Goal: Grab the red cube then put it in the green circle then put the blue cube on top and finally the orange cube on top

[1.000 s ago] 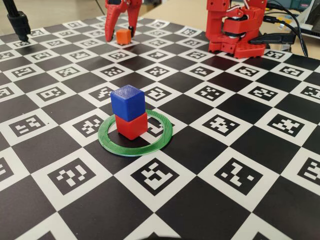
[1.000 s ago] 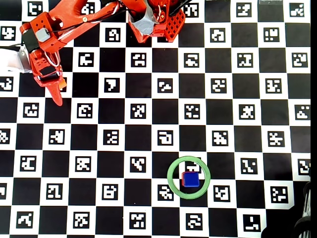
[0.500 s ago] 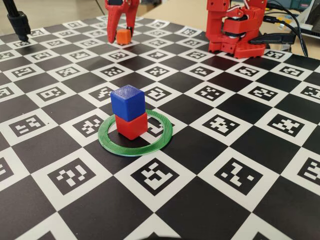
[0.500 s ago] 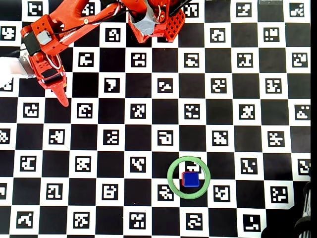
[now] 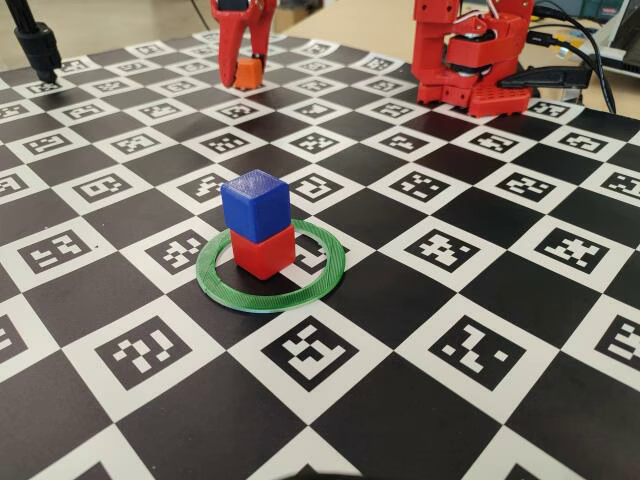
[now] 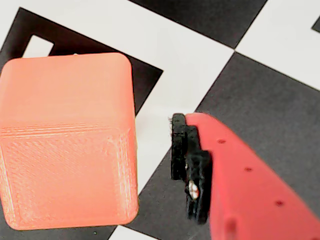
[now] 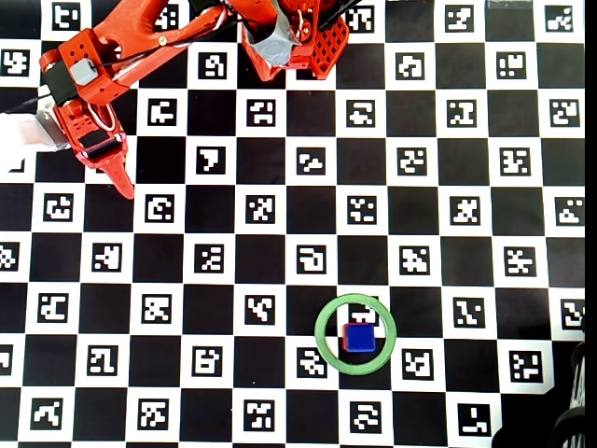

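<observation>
The gripper [image 5: 243,72] stands at the far left of the board in the fixed view with a finger down each side of the orange cube [image 5: 245,71]; the wrist view shows a gap between the cube and the one finger [image 6: 192,165] in sight, so the jaws look parted and not yet clamped. The cube looks like light, stiff printed plastic with faintly ridged faces, best pinched squarely across two opposite flat sides. The blue cube [image 5: 255,203] sits on the red cube [image 5: 263,249] inside the green circle [image 5: 225,286], well apart.
</observation>
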You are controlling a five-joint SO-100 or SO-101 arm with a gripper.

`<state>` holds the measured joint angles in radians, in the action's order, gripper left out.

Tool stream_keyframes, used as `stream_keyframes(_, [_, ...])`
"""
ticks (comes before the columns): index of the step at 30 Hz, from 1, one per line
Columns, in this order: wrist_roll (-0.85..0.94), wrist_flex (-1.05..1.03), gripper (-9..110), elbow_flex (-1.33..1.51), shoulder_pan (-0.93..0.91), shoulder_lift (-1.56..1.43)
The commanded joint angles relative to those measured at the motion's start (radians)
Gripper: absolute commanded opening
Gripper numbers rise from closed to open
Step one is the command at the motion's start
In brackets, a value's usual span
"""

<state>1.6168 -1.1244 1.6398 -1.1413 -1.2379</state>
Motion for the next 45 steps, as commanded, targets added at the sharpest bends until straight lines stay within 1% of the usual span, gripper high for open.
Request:
stream_keyframes(1, [0.005,0.018,32,-0.034,0.0,-0.064])
stream_keyframes(6, [0.003,0.026,17,-0.032,0.0,-0.064])
stream_keyframes(10, [0.0,0.031,10,-0.031,0.0,-0.064])
stream_keyframes(24, [-0.029,0.0,6,-0.057,0.0,-0.071])
stream_keyframes(36, [-0.049,-0.242,6,-0.29,0.002,-0.114])
stream_keyframes(40, [-0.061,-0.374,5,-0.382,0.011,-0.141])
stream_keyframes(45, [-0.123,-0.535,4,-0.525,0.048,-0.149])
